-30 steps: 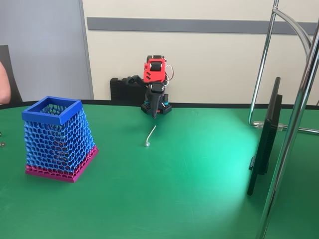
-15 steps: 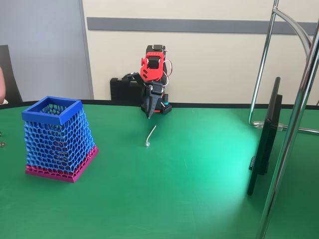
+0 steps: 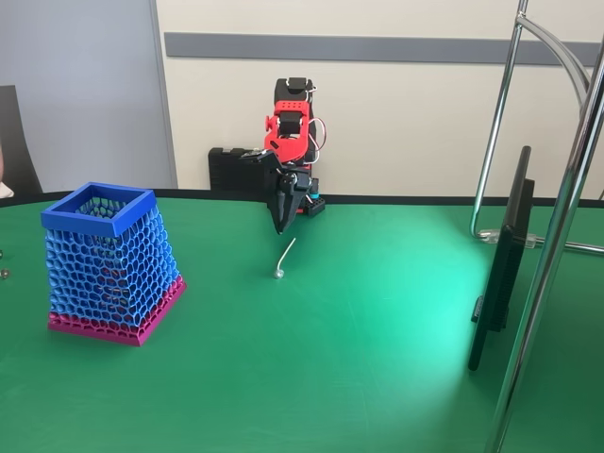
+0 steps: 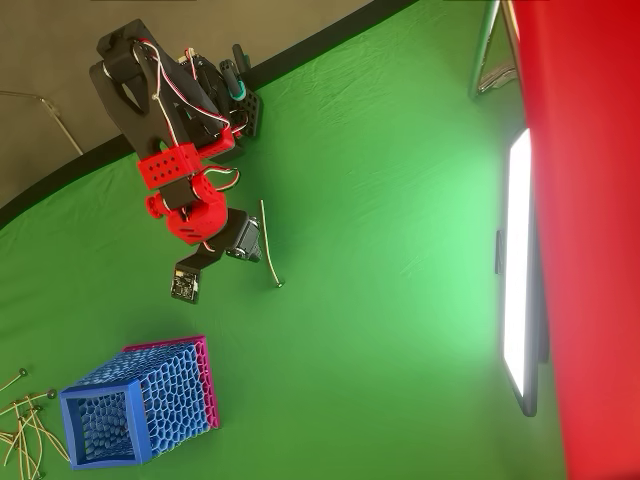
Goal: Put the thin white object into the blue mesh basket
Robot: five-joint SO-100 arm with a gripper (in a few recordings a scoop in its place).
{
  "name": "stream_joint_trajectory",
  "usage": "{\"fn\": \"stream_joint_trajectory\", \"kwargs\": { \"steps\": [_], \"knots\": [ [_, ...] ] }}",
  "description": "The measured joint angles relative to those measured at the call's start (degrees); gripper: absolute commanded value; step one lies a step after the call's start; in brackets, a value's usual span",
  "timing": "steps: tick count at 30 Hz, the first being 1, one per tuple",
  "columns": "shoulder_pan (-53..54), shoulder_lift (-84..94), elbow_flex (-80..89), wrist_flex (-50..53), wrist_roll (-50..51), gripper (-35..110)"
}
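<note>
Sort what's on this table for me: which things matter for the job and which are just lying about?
For the job:
- thin white object, lying on the green table
- blue mesh basket, standing upright at the fixed view's left
- gripper, above the object's far end, not touching it

Lying about:
- flat screen on edge
- chrome stand
- thin sticks beside the basket

I see the red and black arm [image 3: 288,132] folded high above its base, wrist pitched down. My gripper [image 3: 280,225] points at the table, jaws together, holding nothing.
</note>
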Motion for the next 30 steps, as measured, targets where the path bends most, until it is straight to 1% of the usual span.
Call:
{"fn": "stream_joint_trajectory", "kwargs": {
  "steps": [6, 12, 18, 22, 30],
  "knots": [
    [1.93, -8.96, -4.83, 0.7, -11.07, 1],
    [3.34, -16.61, -10.72, 1.49, -17.67, 1],
    [3.34, -21.8, -14.5, 1.49, -23.73, 8],
    [3.34, -25.22, -17.58, 2.02, -27.95, 11],
    [3.34, -31.2, -22.76, 3.96, -34.72, 11]
  ]
}}
